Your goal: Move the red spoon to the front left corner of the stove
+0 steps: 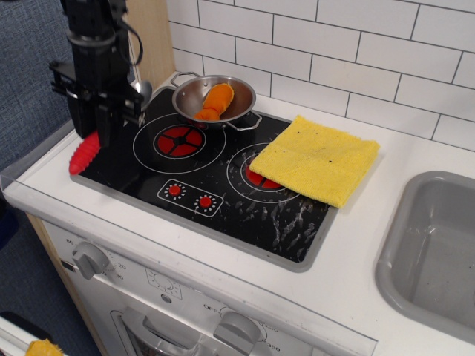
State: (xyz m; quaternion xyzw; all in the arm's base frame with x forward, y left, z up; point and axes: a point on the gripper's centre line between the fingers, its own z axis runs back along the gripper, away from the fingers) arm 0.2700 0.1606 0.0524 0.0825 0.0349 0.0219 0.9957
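Note:
The black stove (223, 200) has two red burners and two small red dials. My gripper (104, 119) hangs over the stove's left edge and is shut on the red spoon (84, 152). The spoon's ribbed red handle sticks out down-left below the fingers, over the front left part of the stove. Its silver bowl (141, 90) shows behind the gripper, up right. I cannot tell whether the handle tip touches the surface.
A small metal pan (214, 100) with an orange piece of food (211, 100) stands at the stove's back. A yellow cloth (315, 158) covers the right burner's far side. A grey sink (434, 245) is at the right. A wooden post (148, 44) stands behind the gripper.

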